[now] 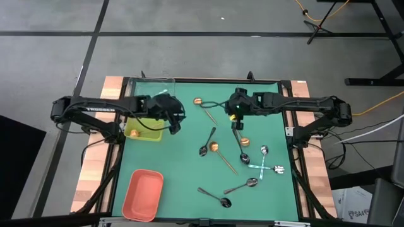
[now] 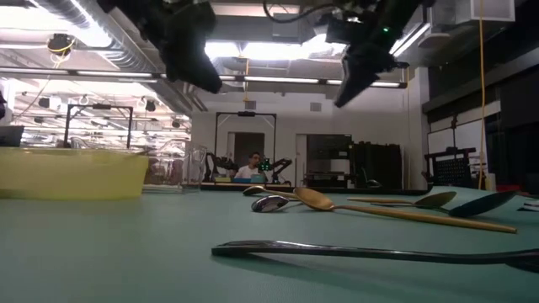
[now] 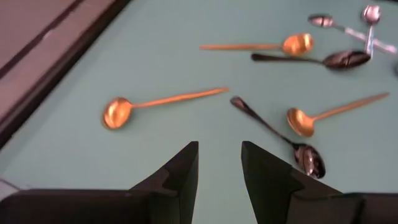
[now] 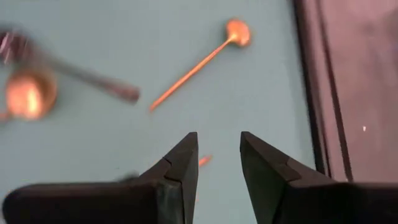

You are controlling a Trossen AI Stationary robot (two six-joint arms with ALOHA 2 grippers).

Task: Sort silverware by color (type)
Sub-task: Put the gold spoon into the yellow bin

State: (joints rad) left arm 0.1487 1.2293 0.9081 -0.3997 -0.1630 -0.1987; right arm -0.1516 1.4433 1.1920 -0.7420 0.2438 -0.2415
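Spoons lie flat and scattered on the green mat. A gold spoon (image 1: 198, 101) is near the far edge. Two more gold spoons (image 1: 215, 147) (image 1: 245, 141) and dark spoons (image 1: 203, 150) (image 1: 243, 157) lie mid-table. Silver spoons (image 1: 264, 150) lie toward the right, and more dark spoons (image 1: 251, 183) toward the near edge. My left gripper (image 1: 175, 122) (image 3: 219, 168) hangs open above the mat beside the yellow-green tray, its fingers empty. My right gripper (image 1: 237, 121) (image 4: 219, 162) is open and raised above the gold and dark spoon handles. A gold handle tip (image 4: 204, 160) shows below its fingers.
A yellow-green tray (image 1: 144, 130) stands at the left of the mat under the left arm. A clear tray (image 1: 151, 85) sits at the far left corner, and a salmon tray (image 1: 143, 194) at the near left. A black frame (image 1: 291, 126) rims the mat. A person sits far off in the room (image 2: 253, 168).
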